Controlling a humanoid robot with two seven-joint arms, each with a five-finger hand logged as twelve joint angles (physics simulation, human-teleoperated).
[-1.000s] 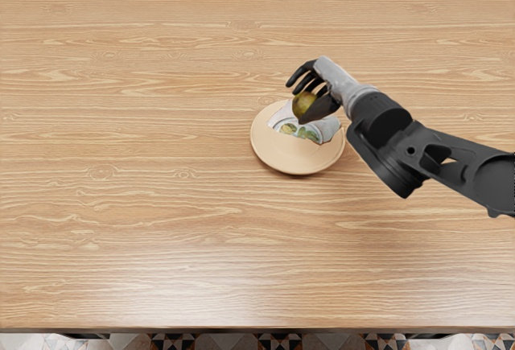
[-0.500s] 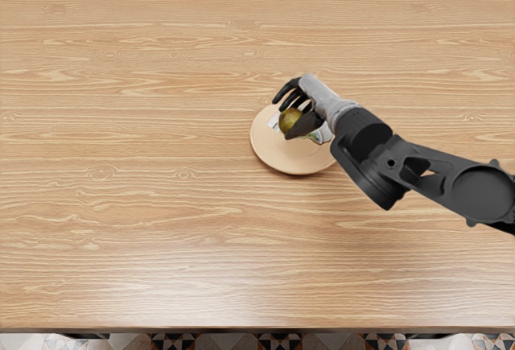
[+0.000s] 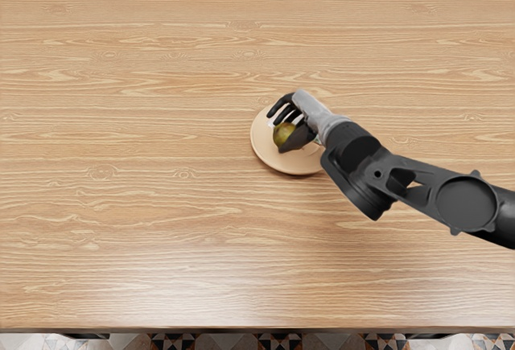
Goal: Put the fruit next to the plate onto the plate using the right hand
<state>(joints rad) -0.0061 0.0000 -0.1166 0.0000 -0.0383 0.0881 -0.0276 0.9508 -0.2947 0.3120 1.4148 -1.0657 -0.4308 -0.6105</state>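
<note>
Fruit (image 3: 283, 133) sits in the right robot hand (image 3: 293, 121), its fingers curled around it. Both are over the plate (image 3: 276, 158) on the worktop (image 3: 121, 165).

A wooden table (image 3: 145, 205) fills nearly the whole head view, its grain running left to right. A little right of centre lies a round tan plate (image 3: 268, 154). The right arm (image 3: 402, 189), dark and bulky, comes in from the right edge and reaches left and far across the plate's right side. The right hand (image 3: 291, 119) is over the plate, its dark fingers (image 3: 278, 107) curled around a yellow-green fruit (image 3: 282, 133). Whether the fruit touches the plate cannot be told.
</note>
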